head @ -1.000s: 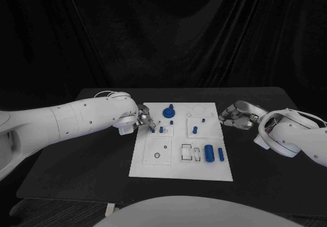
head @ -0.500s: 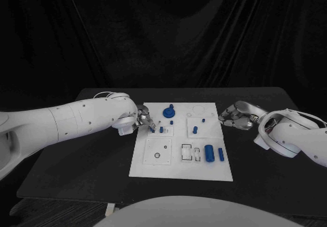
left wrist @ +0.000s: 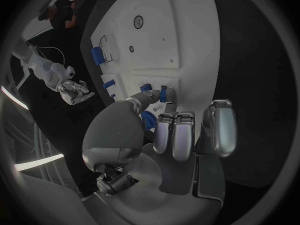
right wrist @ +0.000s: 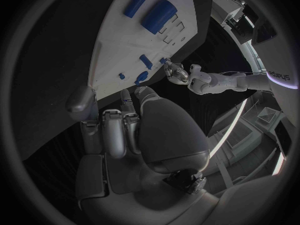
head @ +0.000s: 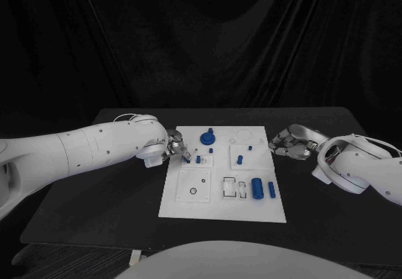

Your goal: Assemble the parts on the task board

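The white task board (head: 222, 206) lies in the middle of the table. My left hand (head: 174, 147) reaches over its left edge, and thumb and a finger pinch a small blue peg (head: 187, 156) (left wrist: 164, 93) at the upper left block. A second short peg (head: 197, 158) stands just beside it. My right hand (head: 287, 143) hovers off the board's right edge with its fingers curled in and nothing in them. A blue disc with a knob (head: 208, 138) sits near the board's far edge.
A thick blue cylinder (head: 257, 188) and a thin one (head: 271, 188) lie at the board's lower right, next to empty rectangular slots (head: 233, 187). Another peg (head: 240, 159) stands right of centre. Black table (head: 100, 203) surrounds the board.
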{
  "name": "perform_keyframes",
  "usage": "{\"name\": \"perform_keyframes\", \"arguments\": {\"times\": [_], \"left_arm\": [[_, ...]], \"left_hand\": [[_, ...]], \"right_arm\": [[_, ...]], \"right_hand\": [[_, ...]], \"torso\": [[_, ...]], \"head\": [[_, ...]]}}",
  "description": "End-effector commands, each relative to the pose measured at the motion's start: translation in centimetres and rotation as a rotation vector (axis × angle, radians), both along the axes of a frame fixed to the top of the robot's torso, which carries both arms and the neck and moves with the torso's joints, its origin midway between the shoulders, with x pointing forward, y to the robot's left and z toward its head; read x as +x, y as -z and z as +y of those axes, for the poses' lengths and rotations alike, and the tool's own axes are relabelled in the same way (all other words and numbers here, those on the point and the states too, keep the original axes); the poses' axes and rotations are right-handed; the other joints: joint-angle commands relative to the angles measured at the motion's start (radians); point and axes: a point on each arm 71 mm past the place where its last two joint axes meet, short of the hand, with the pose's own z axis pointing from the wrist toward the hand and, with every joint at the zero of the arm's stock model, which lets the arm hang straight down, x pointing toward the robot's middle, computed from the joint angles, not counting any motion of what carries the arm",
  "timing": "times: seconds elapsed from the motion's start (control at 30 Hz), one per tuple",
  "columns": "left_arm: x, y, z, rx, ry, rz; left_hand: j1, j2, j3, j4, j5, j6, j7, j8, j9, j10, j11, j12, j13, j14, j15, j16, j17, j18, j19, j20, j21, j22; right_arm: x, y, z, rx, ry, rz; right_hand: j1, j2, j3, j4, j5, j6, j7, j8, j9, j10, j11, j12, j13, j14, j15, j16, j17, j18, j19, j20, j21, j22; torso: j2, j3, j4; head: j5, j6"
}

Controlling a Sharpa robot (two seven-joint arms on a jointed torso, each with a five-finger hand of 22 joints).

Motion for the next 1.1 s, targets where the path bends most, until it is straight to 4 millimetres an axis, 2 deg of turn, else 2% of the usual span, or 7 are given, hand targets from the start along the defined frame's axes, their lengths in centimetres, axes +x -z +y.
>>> {"name": "perform_keyframes", "arguments": {"times": [0.03,0.73,0.77,0.87,0.93,1.0,1.1], "left_arm": [[-0.38,0.37,-0.17,-0.010,0.010,0.010],[-0.35,0.37,-0.07,0.006,0.024,0.002],[-0.32,0.36,-0.08,0.013,0.030,-0.004],[-0.22,0.32,-0.11,0.036,0.047,-0.021],[-0.18,0.31,-0.11,0.044,0.052,-0.028],[-0.15,0.31,-0.11,0.049,0.054,-0.032],[-0.10,0.30,-0.06,0.054,0.053,-0.039]], "left_hand": [[0.006,0.004,0.053,-0.054,0.005,0.007,-0.009,0.001,0.002,0.102,-0.006,0.004,0.263,0.108,-0.006,0.003,0.263,0.008,0.002,-0.005,-0.006,0.192],[0.010,0.003,0.058,-0.061,0.006,0.010,-0.009,0.003,0.004,0.102,-0.006,0.004,0.263,0.108,-0.006,0.003,0.263,0.010,-0.002,-0.005,-0.013,0.190],[0.008,0.005,0.057,-0.061,-0.009,0.008,-0.008,0.002,0.004,0.102,-0.005,0.004,0.263,0.108,-0.005,0.003,0.263,0.010,-0.003,-0.005,-0.014,0.189],[-0.003,0.011,0.024,-0.044,-0.112,0.007,-0.011,-0.005,0.001,0.102,-0.005,0.003,0.263,0.108,-0.004,0.003,0.263,0.010,-0.005,-0.003,-0.018,0.189],[-0.005,0.014,0.003,-0.034,-0.141,0.009,-0.013,-0.009,-0.003,0.102,-0.006,0.003,0.263,0.108,-0.005,0.003,0.263,0.010,-0.004,-0.004,-0.017,0.189],[-0.002,0.017,0.002,-0.034,-0.137,0.009,-0.013,-0.010,-0.003,0.102,-0.006,0.004,0.263,0.108,-0.005,0.003,0.263,0.010,-0.003,-0.004,-0.017,0.189],[0.009,0.020,0.001,-0.038,-0.104,0.010,-0.013,-0.013,-0.005,0.102,-0.007,0.003,0.263,0.108,-0.006,0.003,0.263,0.010,-0.003,-0.005,-0.016,0.190]], "right_arm": [[-0.06,0.20,-0.06,-0.011,0.009,0.010],[-0.11,0.30,-0.04,-0.013,0.010,0.015],[-0.11,0.30,-0.04,-0.013,0.010,0.015],[-0.11,0.30,-0.04,-0.013,0.010,0.015],[-0.11,0.31,-0.04,-0.013,0.010,0.015],[-0.12,0.31,-0.05,-0.013,0.010,0.015],[-0.12,0.32,-0.05,-0.013,0.010,0.015]], "right_hand": [[0.006,-0.003,0.007,0.001,-0.002,0.006,0.002,-0.001,-0.001,0.070,-0.003,-0.006,0.221,0.073,0.000,-0.003,0.161,0.012,-0.007,0.002,-0.002,0.111],[0.006,-0.002,0.008,0.001,-0.002,0.006,0.002,-0.001,-0.001,0.069,-0.003,-0.006,0.220,0.073,0.000,-0.004,0.160,0.012,-0.008,0.002,-0.003,0.111],[0.006,-0.002,0.008,0.001,-0.002,0.006,0.002,-0.001,-0.001,0.069,-0.003,-0.006,0.220,0.073,0.000,-0.004,0.160,0.012,-0.008,0.002,-0.003,0.111],[0.006,-0.002,0.008,0.001,-0.002,0.006,0.002,-0.001,-0.001,0.069,-0.003,-0.006,0.220,0.073,0.000,-0.004,0.160,0.012,-0.008,0.002,-0.003,0.111],[0.007,-0.001,0.011,0.000,-0.001,0.005,0.002,-0.002,-0.002,0.069,-0.003,-0.007,0.219,0.073,0.000,-0.004,0.160,0.013,-0.009,0.002,-0.007,0.110],[0.007,-0.001,0.011,0.000,-0.001,0.005,0.002,-0.002,-0.002,0.069,-0.003,-0.007,0.219,0.073,0.000,-0.004,0.160,0.013,-0.009,0.002,-0.007,0.110],[0.007,-0.001,0.011,0.000,-0.001,0.005,0.002,-0.002,-0.002,0.069,-0.003,-0.007,0.219,0.073,0.000,-0.004,0.160,0.013,-0.009,0.002,-0.007,0.110]], "torso": [[0.000,0.0002,-0.0004],[0.000,0.0002,-0.0002],[0.000,0.0002,-0.0001],[0.000,0.0002,-0.0002],[0.000,0.0002,-0.0001],[0.000,0.0001,-0.0001],[0.000,0.0002,-0.0005]], "head": [[0.002,0.000],[0.001,0.000],[0.001,0.000],[0.001,0.000],[0.001,0.000],[0.001,0.000],[0.003,0.000]]}}
